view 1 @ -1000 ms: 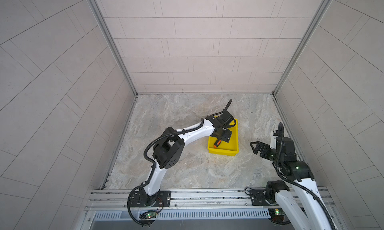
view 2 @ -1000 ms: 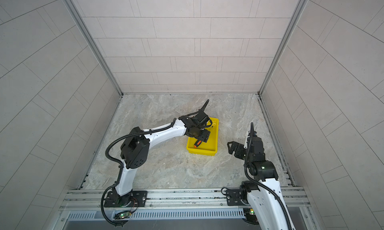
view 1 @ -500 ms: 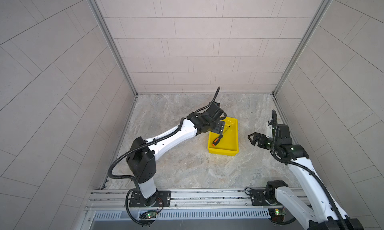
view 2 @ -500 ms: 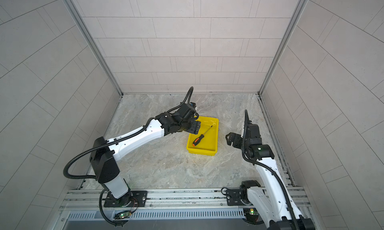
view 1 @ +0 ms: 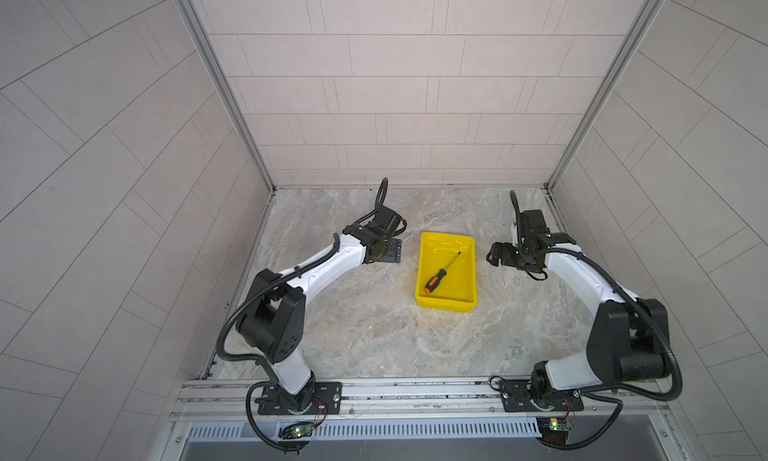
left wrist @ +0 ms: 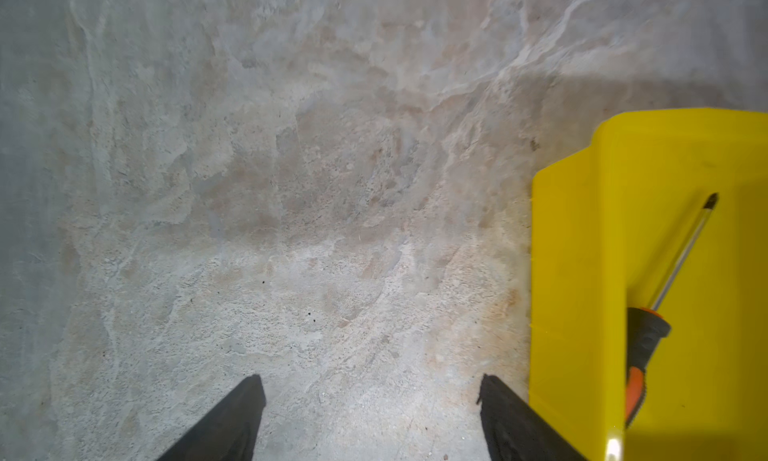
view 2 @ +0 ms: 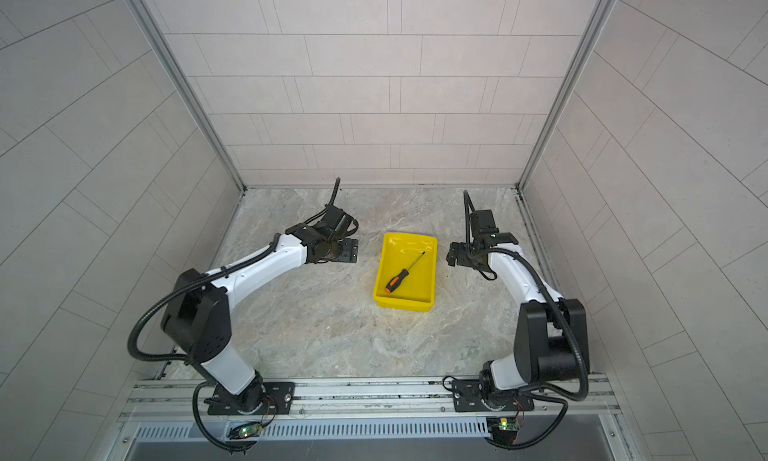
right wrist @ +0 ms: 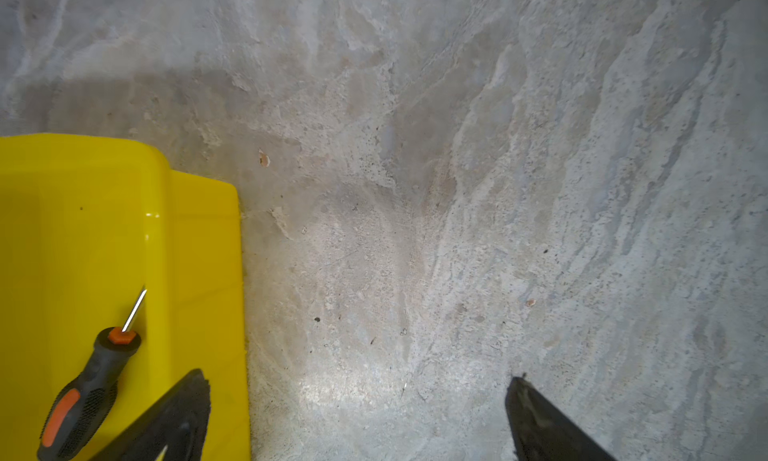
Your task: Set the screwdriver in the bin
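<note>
Our black-and-orange screwdriver (view 1: 436, 279) lies in the yellow plastic bin (view 1: 444, 308); the left gripper (left wrist: 370, 382) and right gripper (right wrist: 357, 376), both spread empty, could bump it in passing.

Screwdriver (view 2: 398, 280) lies diagonal inside bin (view 2: 403, 305); left pincer (view 2: 350, 252), right pincer (view 2: 453, 255) flank bin, apart.

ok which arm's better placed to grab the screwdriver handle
Probably left: the left gripper is open beside the bin, and the screwdriver handle lies toward its side; the right gripper sits nearer the tip.
</note>
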Motion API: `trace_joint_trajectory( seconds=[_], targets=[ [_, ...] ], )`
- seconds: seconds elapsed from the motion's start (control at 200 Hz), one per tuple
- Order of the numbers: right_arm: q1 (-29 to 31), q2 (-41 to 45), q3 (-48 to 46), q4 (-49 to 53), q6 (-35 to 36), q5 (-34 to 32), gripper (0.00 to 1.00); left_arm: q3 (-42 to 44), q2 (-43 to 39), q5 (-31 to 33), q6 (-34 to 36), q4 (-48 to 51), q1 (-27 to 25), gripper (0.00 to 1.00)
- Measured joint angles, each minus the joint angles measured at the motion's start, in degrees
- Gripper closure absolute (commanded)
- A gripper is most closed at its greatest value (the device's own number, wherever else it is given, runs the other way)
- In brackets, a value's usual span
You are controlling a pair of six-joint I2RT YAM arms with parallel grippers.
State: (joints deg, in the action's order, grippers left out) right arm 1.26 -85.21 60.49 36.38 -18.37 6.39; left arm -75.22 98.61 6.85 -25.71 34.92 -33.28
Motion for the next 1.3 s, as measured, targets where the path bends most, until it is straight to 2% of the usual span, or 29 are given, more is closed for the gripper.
trace_joint_trajectory(
  seconds=[0.135, 0.415, 0.601, 0.766, 0.931, 1.031, 1.061, 1.101, 1.196, 1.301],
  targets=[
    [1.79, -5.92, 1.7, -0.7, -0.02, -1.38, 0.02, -0.09, 3.65, -1.62, -0.02, 0.17, -0.2, 0.13],
    [7.78, -13.31, 5.22, -2.32, -0.59, -3.26, 0.02, 0.0, 3.74, -1.38, 0.02, 0.48, -0.22, 0.12],
    [9.66, -13.86, 6.8, -2.54, -1.38, -4.17, 0.02, 3.04, 0.74, -0.55, 0.04, 0.52, 0.81, 0.12],
    [10.1, -13.64, 7.43, -2.47, -1.6, -5.55, 0.02, 6.84, -4.2, 0.31, 0.15, 0.52, 3.78, 0.1],
    [9.73, -10.03, 7.43, -1.62, -0.87, -11.37, 0.02, 8.2, -9.05, 1.84, 2.4, -0.07, 7.72, 0.08],
    [8.28, -4.66, 7.19, -3.21, 0.42, -14.73, 0.02, 8.2, -11.89, 4.0, 4.44, -2.25, 9.51, 0.06],
    [7.87, -2.67, 6.84, -4.31, 0.92, -15.39, 0.02, 8.2, -12.72, 4.92, 5.11, -3.08, 9.92, 0.03],
    [7.34, -0.31, 6.29, -5.9, 1.84, -16.17, 0.01, 8.31, -13.97, 6.38, 6.23, -4.81, 10.19, 0.0],
    [6.86, 4.46, 4.61, -9.84, 3.72, -17.59, 0.0, 9.77, -17.33, 9.42, 10.84, -10.71, 10.23, 0.0],
    [7.06, 5.73, 3.56, -12.9, 6.14, -18.75, 0.0, 14.62, -21.24, 13.25, 16.15, -19.78, 10.23, 0.0]
  ],
)
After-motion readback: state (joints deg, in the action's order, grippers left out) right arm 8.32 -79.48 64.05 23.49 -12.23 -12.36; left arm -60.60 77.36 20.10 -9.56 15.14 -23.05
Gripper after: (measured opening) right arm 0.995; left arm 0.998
